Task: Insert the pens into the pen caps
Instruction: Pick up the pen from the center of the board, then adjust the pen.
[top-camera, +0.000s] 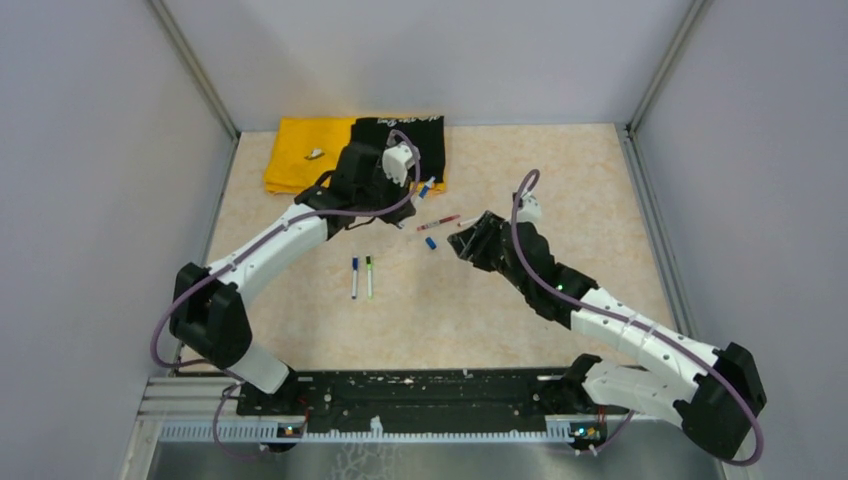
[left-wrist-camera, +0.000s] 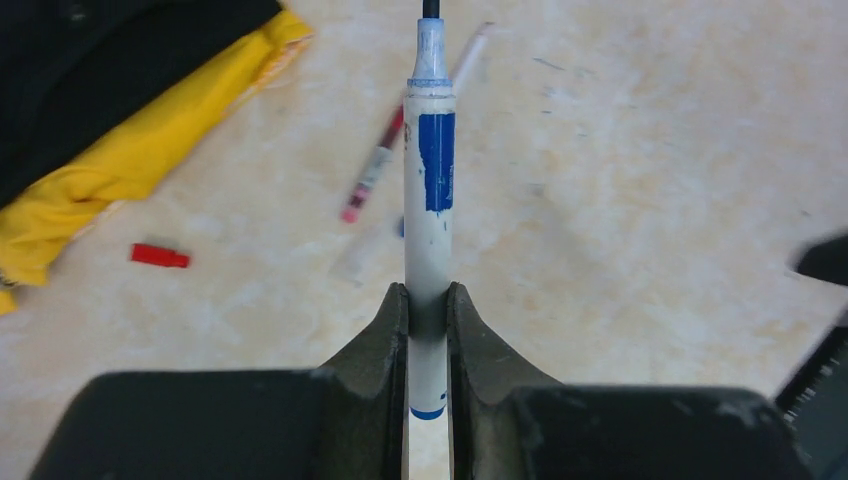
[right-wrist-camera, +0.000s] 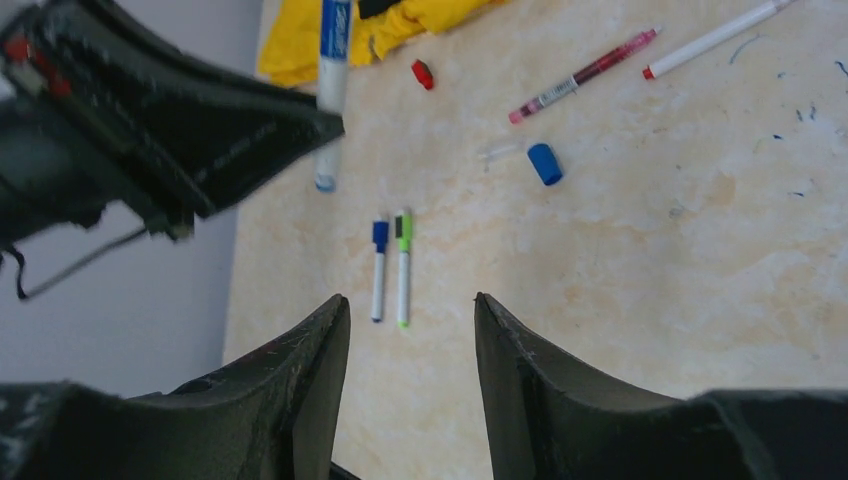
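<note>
Left fingers (left-wrist-camera: 385, 335) are clenched on the lower barrel of the blue-labelled pen (left-wrist-camera: 430, 190). In the left wrist view it juts straight ahead of them with its nib bare, held above the table (left-wrist-camera: 650, 200). Beyond it lies a maroon pen (left-wrist-camera: 372, 170), and a loose red cap (left-wrist-camera: 159, 256) sits off to the side near the yellow cloth (left-wrist-camera: 120, 160).

In the right wrist view the right fingers (right-wrist-camera: 305, 380) stand apart with nothing between them, hanging over the table. The blue cap (right-wrist-camera: 545, 163) lies ahead and slightly to one side of their line, near the maroon pen and a white pen with a red tip (right-wrist-camera: 715, 37). Closer in, a blue-capped pen (right-wrist-camera: 379, 268) and a green-capped pen (right-wrist-camera: 403, 265) lie side by side, apparently finished.

From the top, the left arm (top-camera: 290, 235) reaches far forward, its wrist over the edge of the black cloth (top-camera: 420, 135), and the held pen (top-camera: 427, 187) slants forward and to the right. The right arm (top-camera: 600, 310) stretches diagonally inward, its tip close beside the blue cap (top-camera: 431, 242).

The step in hand looks like capping the blue pen: pen secured, cap not yet taken. Next, the right fingers would need to drop onto the cap, pinch it with its mouth free, and line it up with the nib.
</note>
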